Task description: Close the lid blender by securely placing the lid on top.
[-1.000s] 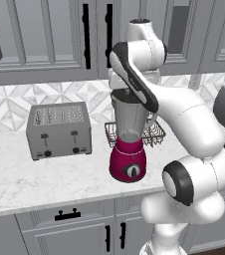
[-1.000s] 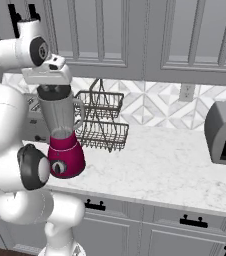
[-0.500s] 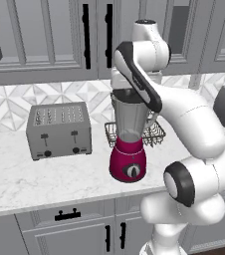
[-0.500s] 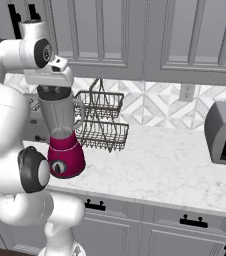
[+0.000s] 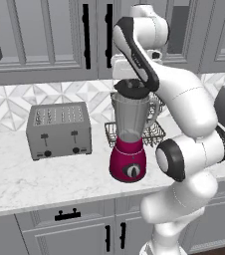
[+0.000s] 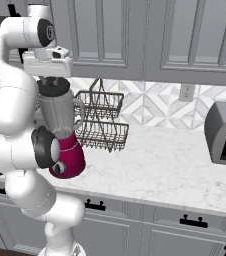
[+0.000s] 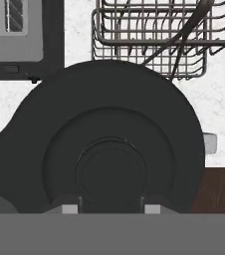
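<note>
1. I see the blender (image 5: pixel 129 149) standing on the counter (image 5: pixel 45 184), near its front edge, with the magenta base down and the clear jar upright.
2. The jar looks empty to me; I can make out nothing inside it through the clear wall.
3. The lid (image 5: pixel 131 89) is held slightly above the jar's rim, not yet on it.
4. In the hand view the lid (image 7: pixel 104 159) appears from above as a round black disc with a raised centre knob.
5. The gripper (image 7: pixel 111 205) is directly above the lid, its fingertips (image 7: pixel 70 209) set either side of the knob, narrowly parted. They appear to clasp the knob.
6. A black wire basket (image 6: pixel 102 120) stands behind the blender toward the back wall; I see nothing in it.
7. A grey toaster (image 5: pixel 58 130) sits on the counter to the blender's left, well apart from it.
</note>
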